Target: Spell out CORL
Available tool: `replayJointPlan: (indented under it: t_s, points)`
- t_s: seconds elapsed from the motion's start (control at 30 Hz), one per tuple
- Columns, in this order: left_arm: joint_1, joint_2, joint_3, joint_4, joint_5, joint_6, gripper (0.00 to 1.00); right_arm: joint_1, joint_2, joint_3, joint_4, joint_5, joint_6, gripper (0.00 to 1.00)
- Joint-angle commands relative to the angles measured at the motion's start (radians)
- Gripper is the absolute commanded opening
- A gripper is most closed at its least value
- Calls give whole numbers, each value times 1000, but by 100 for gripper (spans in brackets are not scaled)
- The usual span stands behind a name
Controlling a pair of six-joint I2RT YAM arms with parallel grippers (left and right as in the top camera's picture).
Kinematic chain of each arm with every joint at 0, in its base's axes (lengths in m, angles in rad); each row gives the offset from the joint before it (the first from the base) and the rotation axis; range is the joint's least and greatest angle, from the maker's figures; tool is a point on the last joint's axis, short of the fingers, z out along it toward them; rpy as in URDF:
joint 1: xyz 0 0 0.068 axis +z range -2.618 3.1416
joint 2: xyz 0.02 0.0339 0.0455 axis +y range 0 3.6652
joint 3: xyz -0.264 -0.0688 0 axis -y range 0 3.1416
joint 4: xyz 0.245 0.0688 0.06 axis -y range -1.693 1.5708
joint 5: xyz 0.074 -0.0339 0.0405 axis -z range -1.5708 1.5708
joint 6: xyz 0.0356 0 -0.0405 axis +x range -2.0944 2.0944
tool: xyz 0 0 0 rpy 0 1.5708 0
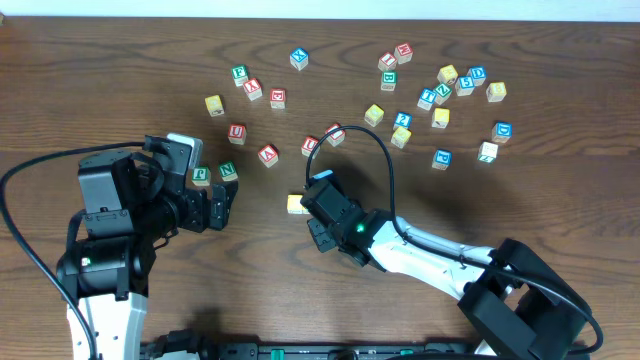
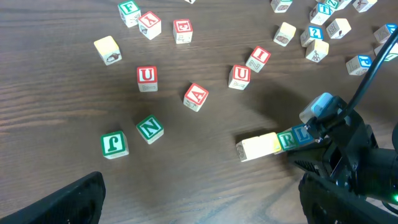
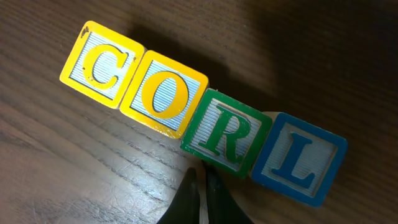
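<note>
The right end effector [image 3: 202, 182], two dark tapered fingers pinched together on nothing, sits just beside the green-framed R cube [image 3: 225, 132]. Beyond, four square wooden blocks touch in one slanted row on the grained dark tabletop [image 3: 74, 168]: yellow C cube [image 3: 102, 64], yellow O cube [image 3: 163, 92], R, blue-framed L cube [image 3: 298, 158]. Farther off, the left end effector [image 1: 228, 205] gapes wide, empty.

Wood table [image 1: 560, 220] w/ green N cube [image 2: 150, 129] beside another green cube [image 2: 114, 144], red A cube [image 2: 195, 97] nearby.

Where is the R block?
In the right wrist view, the R block sits between the O block on its left and the L block on its right.
</note>
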Motion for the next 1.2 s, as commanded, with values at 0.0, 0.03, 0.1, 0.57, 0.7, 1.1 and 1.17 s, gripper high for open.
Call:
replayJointPlan:
  t_s: [0.0,0.03,0.1,0.57,0.7,1.1,1.17]
  points:
    - [3,-1,24,0,13,16,98,-3,10,-2,5,24,-10,1]
    - [3,-1,24,0,13,16,98,-3,10,-2,5,24,-10,1]
    - [3,-1,24,0,13,16,98,-3,10,-2,5,27,-10,1]
    - [3,-1,24,0,13,16,98,-3,10,-3,6,28,-17,1]
    - [3,-1,24,0,13,16,98,-3,10,-5,11,35,-24,1]
    - [3,-1,24,0,13,16,98,-3,10,-14,23,34,-24,1]
    - [3,-1,24,0,13,16,98,-3,10,-14,23,34,-24,1]
